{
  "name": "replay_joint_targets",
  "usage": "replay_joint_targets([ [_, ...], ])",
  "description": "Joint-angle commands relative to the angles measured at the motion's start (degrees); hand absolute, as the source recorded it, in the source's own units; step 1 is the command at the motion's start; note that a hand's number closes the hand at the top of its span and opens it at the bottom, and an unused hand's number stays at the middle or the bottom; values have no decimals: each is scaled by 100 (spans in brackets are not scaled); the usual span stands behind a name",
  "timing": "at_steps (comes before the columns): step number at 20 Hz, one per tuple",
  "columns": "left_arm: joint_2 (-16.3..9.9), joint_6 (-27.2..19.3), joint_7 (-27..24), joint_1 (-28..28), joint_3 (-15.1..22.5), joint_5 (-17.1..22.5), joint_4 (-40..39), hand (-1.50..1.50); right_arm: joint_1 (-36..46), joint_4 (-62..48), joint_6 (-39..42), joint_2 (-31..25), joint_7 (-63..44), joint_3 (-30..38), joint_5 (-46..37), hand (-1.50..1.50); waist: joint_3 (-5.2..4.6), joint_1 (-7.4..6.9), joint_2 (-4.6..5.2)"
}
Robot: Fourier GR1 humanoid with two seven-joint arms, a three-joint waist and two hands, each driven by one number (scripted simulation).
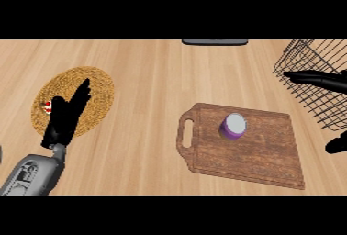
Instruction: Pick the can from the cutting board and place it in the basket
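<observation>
Can (234, 125) stands upright on cutting board (244, 146): judged rigid, light, smooth-walled; best gripped around its sides. Right hand (318, 78) fingers open, empty.

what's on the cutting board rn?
Only the can, upright, purple side and pale top, toward the board's far-left part near the handle slot. No hand is touching it. What lies under the can is covered.

Even, bright light falls on the wooden counter (156, 73), with only faint shadows and no glare.
</observation>
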State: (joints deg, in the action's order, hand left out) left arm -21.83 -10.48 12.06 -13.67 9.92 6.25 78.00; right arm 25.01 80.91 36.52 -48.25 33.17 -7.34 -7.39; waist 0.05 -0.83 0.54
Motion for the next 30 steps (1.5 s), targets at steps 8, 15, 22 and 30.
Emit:
replay_joint_targets([
  [8,113,179,-90,-296,-167,-90,-342,0,279,-902,245,-69,1191,-710,-319,-150,-2,20,-22],
  [15,197,145,68,132,-155,-235,187,0,536,-1739,-596,488,1367,-754,-599,-150,-1,-4,-39],
  [22,26,489,-123,-1,-516,-161,-118,0,503,-1881,-777,875,1300,-1080,-821,-150,-4,36,-45],
  [30,383,312,107,-234,-469,-481,-207,0,897,-2528,-920,1391,1416,-1304,-1323,-150,-4,49,-39],
])
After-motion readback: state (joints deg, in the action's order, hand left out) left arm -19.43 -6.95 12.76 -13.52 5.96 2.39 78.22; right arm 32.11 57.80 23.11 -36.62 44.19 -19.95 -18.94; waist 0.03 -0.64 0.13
